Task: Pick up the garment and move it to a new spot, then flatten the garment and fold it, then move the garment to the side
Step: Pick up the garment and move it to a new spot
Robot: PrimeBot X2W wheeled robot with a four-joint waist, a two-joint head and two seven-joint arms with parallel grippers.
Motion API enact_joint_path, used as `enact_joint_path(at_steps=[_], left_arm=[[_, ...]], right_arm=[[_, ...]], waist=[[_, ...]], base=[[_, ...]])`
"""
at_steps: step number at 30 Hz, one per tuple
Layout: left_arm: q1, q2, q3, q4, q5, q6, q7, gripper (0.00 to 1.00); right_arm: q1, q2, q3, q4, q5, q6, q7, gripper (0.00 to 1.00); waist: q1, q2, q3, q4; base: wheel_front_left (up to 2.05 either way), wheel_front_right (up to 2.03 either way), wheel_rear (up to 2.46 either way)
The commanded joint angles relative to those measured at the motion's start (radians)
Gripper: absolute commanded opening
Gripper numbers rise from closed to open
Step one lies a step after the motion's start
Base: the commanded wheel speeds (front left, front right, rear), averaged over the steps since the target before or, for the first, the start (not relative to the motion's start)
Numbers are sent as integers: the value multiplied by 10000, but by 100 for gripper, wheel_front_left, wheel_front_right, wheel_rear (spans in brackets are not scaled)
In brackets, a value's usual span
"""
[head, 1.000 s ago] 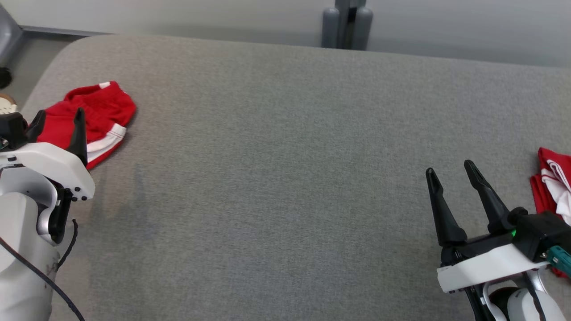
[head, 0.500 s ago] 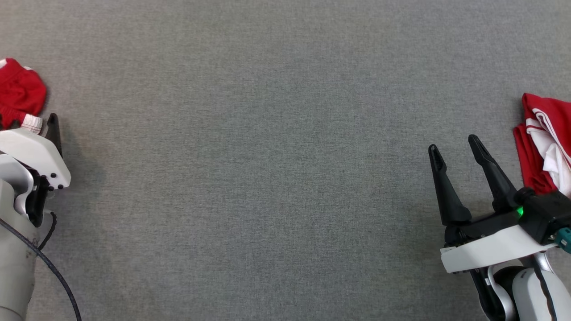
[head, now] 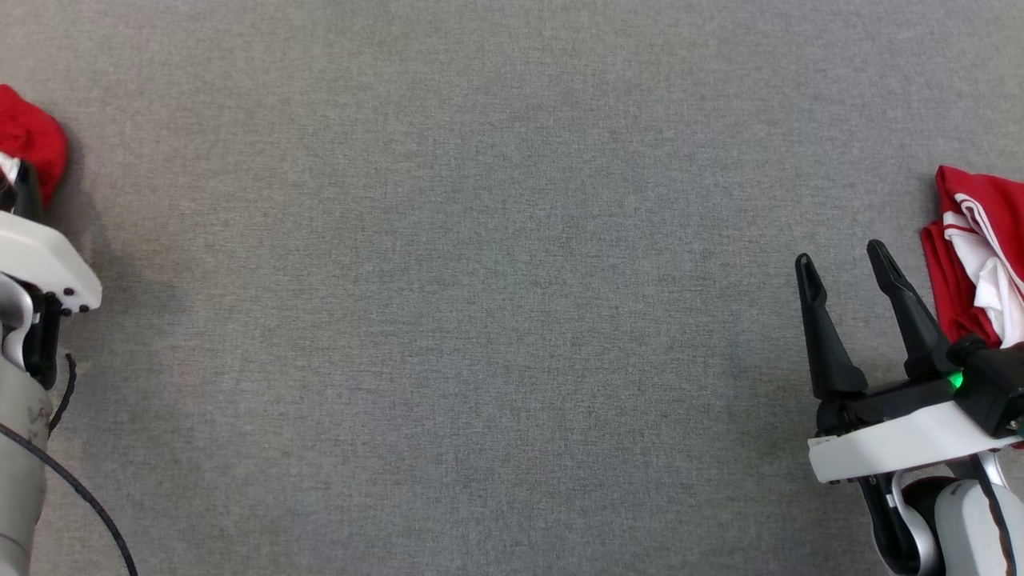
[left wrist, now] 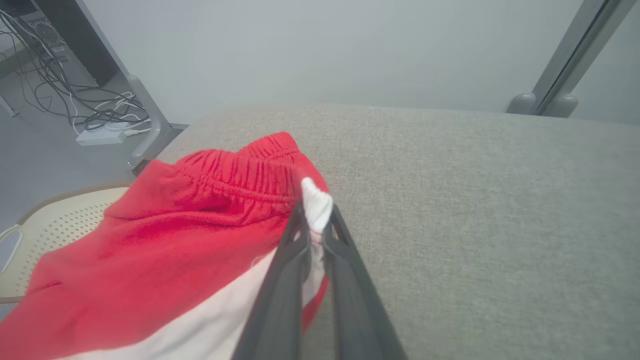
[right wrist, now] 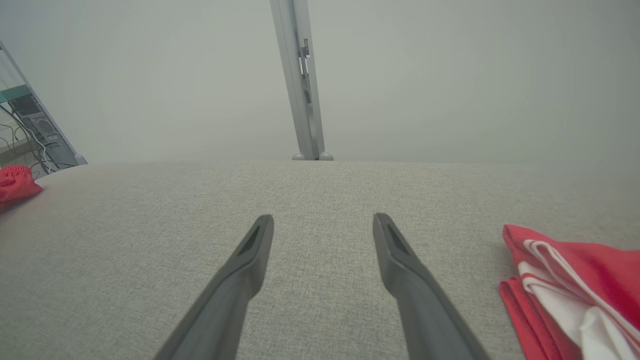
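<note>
My left jaws are pinched shut on the red shorts (left wrist: 165, 235). In the left wrist view the two dark fingers (left wrist: 280, 290) run up from the bottom centre and meet on a white bit of the hem, which pokes out just past their tips. The shorts spread from there toward the lower left of that frame, red cloth with a broad white stripe, the gathered elastic waistband lying along the top. They rest on the grey fabric-covered counter (left wrist: 475, 200) close to its rounded corner. In the head view the shorts (head: 28, 140) show as a red lump at the upper left edge, just above my left white wrist housing (head: 40, 256).

My right jaws stand wide with nothing between them. In the head view they sit at the lower right, fingers (head: 828, 352) pointing up the frame over bare grey counter (head: 512, 280). A second, folded red-and-white garment (head: 972, 240) lies just beside them at the right edge; whether the nearer finger touches it I cannot tell. In the right wrist view it (right wrist: 575, 280) is at the lower right, clear of both fingers (right wrist: 235, 285).
</note>
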Motion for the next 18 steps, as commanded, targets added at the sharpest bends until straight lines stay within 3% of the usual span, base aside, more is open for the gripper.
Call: enact_joint_path(at_steps=[1,7,18], left_arm=[[-280,-132,-52,-280,-59,-248,-341,0],[195,-724,-443,-1440,65,-645,-897,0],[2199,-2372,-1792,-4913,400,-774,-972,0]], right_arm=[[20,-23,-103,0,11,4,-33,100],[128,60,-282,15,-17,4,18,100],[370,198,-664,31,-3,4,-4,100]], waist=[[0,0,-193,174],[0,0,-699,379],[0,0,-1138,-71]], base=[[0,0,0],[0,0,0],[0,0,0]])
